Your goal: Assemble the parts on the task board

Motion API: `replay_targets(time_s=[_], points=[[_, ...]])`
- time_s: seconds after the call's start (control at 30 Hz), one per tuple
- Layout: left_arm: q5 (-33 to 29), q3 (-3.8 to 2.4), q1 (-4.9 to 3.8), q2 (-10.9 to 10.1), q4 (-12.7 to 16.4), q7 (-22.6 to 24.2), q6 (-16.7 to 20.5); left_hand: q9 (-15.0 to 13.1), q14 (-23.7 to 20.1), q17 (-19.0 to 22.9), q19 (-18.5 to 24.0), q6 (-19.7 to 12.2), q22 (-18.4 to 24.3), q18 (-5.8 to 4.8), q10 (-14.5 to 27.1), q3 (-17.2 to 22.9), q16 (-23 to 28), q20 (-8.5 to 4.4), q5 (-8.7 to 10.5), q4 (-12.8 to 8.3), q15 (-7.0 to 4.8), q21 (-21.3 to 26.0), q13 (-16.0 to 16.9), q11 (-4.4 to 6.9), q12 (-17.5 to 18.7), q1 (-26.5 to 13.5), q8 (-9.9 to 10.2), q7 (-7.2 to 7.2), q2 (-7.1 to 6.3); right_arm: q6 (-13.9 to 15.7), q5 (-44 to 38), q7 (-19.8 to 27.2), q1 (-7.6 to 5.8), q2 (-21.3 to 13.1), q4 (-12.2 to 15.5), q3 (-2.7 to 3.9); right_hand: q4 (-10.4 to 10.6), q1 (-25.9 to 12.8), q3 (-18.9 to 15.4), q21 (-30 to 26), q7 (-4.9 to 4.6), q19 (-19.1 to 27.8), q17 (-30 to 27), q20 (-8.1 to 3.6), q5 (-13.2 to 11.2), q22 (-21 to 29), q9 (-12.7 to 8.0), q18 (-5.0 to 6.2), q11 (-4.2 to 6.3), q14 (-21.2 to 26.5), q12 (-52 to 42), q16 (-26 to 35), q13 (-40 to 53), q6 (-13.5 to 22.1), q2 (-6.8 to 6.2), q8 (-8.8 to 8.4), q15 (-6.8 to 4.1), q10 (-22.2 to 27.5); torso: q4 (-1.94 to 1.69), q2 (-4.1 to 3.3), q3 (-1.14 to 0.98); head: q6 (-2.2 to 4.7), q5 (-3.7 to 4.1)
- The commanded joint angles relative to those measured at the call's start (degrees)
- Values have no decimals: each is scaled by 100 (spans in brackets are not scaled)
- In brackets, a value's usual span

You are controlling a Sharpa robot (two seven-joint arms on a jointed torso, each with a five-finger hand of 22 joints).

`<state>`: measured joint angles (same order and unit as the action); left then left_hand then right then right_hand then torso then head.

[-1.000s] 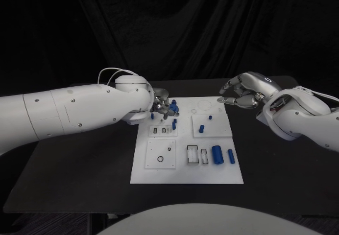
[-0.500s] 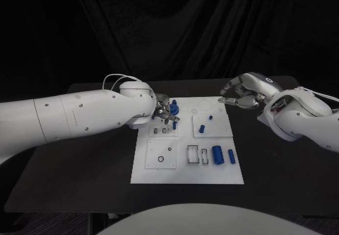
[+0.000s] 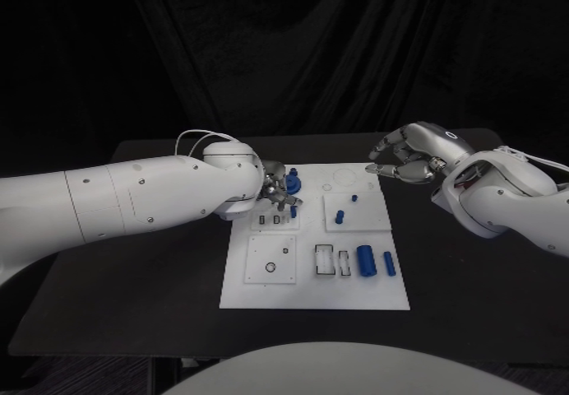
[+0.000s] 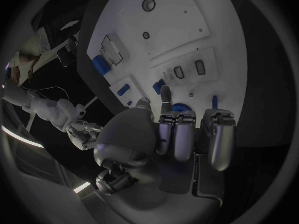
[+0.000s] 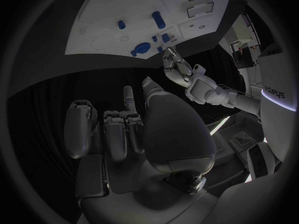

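Observation:
The white task board (image 3: 314, 280) lies in the middle of the black table. My left hand (image 3: 275, 192) hovers over its far left corner, fingers curled down beside a round blue part (image 3: 292, 178) and a small blue peg (image 3: 293, 211). In the left wrist view the fingertips (image 4: 166, 93) sit right at that round blue part (image 4: 181, 107); whether they grip it is hidden. My right hand (image 3: 405, 158) hangs off the board's far right corner, fingers curled in, holding nothing that shows. A blue cylinder (image 3: 365, 259) and a slimmer blue one (image 3: 388, 262) lie near the right.
A blue peg (image 3: 338, 217) and a tiny blue pin (image 3: 353, 197) stand on the right square plate. Rectangular slots (image 3: 324, 258) and a plate with a round hole (image 3: 269, 267) sit on the near half. Bare black table (image 3: 142, 280) surrounds the board.
My left arm has swung in a little, and its hand has dropped slightly nearer along the board's left corner. The right hand has stayed where it was.

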<state>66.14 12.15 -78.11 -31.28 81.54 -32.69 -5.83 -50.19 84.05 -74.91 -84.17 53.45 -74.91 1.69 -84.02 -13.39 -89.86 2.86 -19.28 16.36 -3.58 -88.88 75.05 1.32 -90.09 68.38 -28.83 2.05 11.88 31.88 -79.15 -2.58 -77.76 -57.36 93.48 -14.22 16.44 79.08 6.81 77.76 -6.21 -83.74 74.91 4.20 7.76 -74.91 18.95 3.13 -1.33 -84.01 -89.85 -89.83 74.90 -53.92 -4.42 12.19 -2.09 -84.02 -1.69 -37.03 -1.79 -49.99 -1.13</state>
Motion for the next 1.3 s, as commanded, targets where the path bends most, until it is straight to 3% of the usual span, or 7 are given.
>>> replay_targets(time_s=[0.03,0.3,0.47,0.67,0.87,1.13,1.3], points=[[6,-5,35,42,-50,126,213,23,595,-1509,-311,47,-1207,-81,-598,44,-14,-40,-44,1,-46,25,1495,26,9,88,91,0,-9,9,-9,27,15,-20,22,4,-4,4,26,-13,-2,8,1509,38,30,-1121,-5,-20,-57,-599,-15,-17,1510,-38,35,-27,39,-598,-4,5,2,-1,-12],[6,-5,148,114,-161,159,380,140,595,-1509,-268,66,-1160,-67,-598,114,-14,-13,-16,-5,-11,53,1495,-17,9,150,466,52,-18,7,-9,38,19,-32,21,4,-5,8,27,-11,-3,7,1509,38,37,-1122,-8,-20,-58,-599,-15,-17,1510,-40,37,-28,39,-598,0,3,5,-1,-23],[7,-5,201,148,-192,193,482,147,595,-1509,-273,102,-1166,-69,-598,132,-14,-7,21,-6,-5,52,1495,-21,9,162,510,53,-20,5,-9,40,30,-44,21,4,-5,8,27,-11,-3,7,1509,38,37,-1122,-8,-20,-58,-599,-15,-17,1510,-40,37,-28,39,-598,-11,8,6,-1,8],[7,-6,235,185,-234,227,481,134,595,-1509,-284,170,-1178,-71,-598,172,-14,-2,78,-20,-5,48,1495,-16,9,202,543,42,-24,2,-9,41,43,-71,16,4,-4,8,26,-5,-5,3,1509,38,42,-1124,-11,-22,-59,-599,-15,-17,1510,-42,37,-28,39,-598,-2,4,10,-1,-42],[7,-6,251,202,-262,253,482,131,595,-1509,-277,179,-1171,-69,-598,179,-14,-2,82,-22,-6,52,1495,-15,9,209,547,40,-24,-4,-9,39,47,-72,8,4,0,5,23,-1,-8,0,1509,38,48,-1125,-14,-23,-62,-599,-15,-17,1510,-45,36,-29,40,-598,8,3,10,-1,-33],[7,-6,266,218,-294,235,461,127,595,-1509,-277,182,-1170,-69,-598,193,-14,-2,79,-29,-6,52,1495,-13,9,225,559,38,-25,-28,-9,31,49,-60,-3,4,0,5,23,-1,-8,0,1509,38,48,-1125,-14,-23,-62,-599,-15,-17,1510,-45,36,-29,40,-598,-11,16,9,-1,-19],[7,-6,278,237,-308,200,433,123,595,-1509,-261,184,-1152,-64,-598,213,-14,-2,72,-39,-7,62,1495,-11,9,248,577,36,-29,-44,-9,24,50,-53,-11,4,0,5,23,-1,-8,0,1509,38,48,-1125,-14,-23,-62,-599,-15,-17,1510,-45,36,-29,40,-598,7,18,16,-1,-38]])
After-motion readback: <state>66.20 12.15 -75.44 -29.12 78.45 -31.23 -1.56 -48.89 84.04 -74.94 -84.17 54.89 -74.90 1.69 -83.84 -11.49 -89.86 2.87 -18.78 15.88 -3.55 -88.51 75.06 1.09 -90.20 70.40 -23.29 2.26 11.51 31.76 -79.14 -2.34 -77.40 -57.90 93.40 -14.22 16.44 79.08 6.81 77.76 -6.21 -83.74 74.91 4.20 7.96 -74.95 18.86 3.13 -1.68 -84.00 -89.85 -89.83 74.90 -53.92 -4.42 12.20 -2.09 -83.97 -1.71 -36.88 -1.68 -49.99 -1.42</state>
